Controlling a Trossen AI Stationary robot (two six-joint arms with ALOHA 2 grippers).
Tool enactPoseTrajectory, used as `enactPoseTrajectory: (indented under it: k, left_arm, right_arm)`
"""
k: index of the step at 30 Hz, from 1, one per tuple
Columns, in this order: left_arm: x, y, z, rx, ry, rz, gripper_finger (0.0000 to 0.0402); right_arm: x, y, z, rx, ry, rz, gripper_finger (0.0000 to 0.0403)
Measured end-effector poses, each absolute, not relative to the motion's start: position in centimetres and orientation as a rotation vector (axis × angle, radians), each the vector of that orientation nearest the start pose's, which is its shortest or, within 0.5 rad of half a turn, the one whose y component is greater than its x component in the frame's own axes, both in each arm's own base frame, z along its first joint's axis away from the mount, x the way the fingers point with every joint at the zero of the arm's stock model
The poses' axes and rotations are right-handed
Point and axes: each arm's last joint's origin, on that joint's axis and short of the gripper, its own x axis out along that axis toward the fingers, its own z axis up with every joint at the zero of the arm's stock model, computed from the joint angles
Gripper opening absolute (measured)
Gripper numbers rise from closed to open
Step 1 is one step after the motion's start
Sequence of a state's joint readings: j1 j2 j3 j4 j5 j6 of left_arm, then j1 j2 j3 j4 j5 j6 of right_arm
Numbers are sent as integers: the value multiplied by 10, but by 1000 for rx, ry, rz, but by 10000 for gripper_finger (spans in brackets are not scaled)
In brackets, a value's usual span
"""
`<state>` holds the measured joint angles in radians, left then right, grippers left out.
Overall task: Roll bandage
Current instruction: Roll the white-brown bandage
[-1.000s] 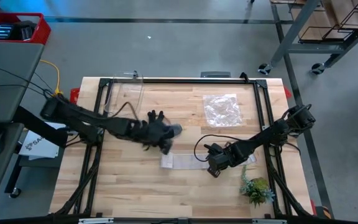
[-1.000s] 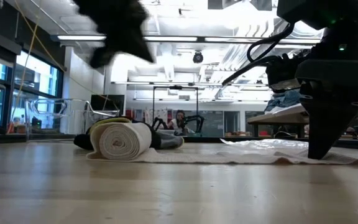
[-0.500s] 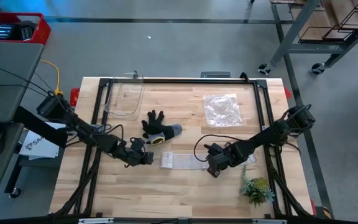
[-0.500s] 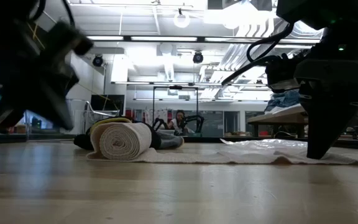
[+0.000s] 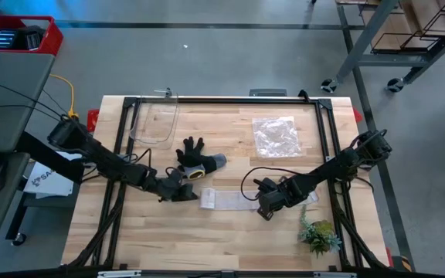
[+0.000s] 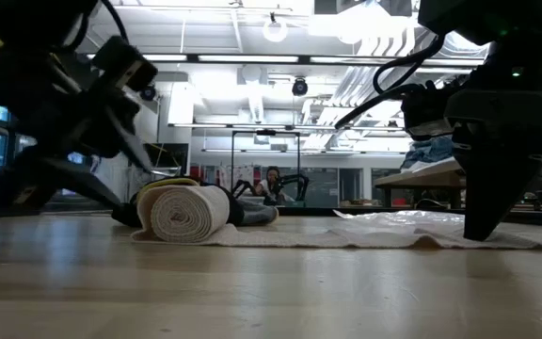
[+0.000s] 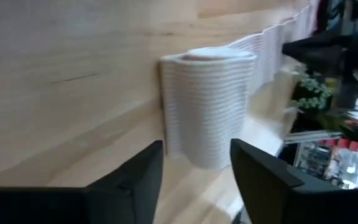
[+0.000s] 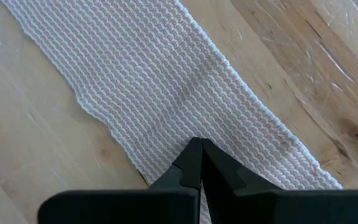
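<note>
The narrow white gauze bandage (image 5: 224, 199) lies on the pale wooden worktop (image 5: 168, 239) a little toward its near edge, about midway between the left and right edges. Its left end is wound into a small roll (image 6: 188, 213), and the unrolled tail runs flat toward the right edge.

The left gripper (image 5: 185, 192) is low over the worktop, just beside the rolled end on its left. In the left wrist view its two dark fingers (image 7: 263, 177) are spread apart, with the roll (image 7: 207, 106) seen ahead between them and not touched. Half a second earlier this gripper was a little farther toward the left edge and pressed together; a full second earlier it was over the black-and-grey work glove (image 5: 194, 157), which lies just behind the roll.

The right gripper (image 5: 265, 207) is down on the flat tail of the bandage. In the right wrist view its fingers (image 8: 199, 163) are pressed together, tips resting on the gauze weave (image 8: 166, 81). Its place and pose match both earlier frames, and the bandage has not shifted.

Toward the far edge a crinkly clear plastic bag (image 5: 275, 136) lies right of centre, and a clear plastic container (image 5: 154, 123) sits near the far left corner. A small green artificial plant (image 5: 319, 234) stands near the near right corner.
</note>
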<state>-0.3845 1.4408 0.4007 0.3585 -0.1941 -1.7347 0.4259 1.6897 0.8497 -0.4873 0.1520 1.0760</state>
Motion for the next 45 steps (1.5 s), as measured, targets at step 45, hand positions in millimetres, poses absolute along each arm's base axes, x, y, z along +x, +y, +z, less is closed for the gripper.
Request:
enactPoseTrajectory:
  k: [45]
  left_arm:
    - [276,-84,128,-1522,456,256,249]
  right_arm:
    - [261,114,130,552,1214,-445,0]
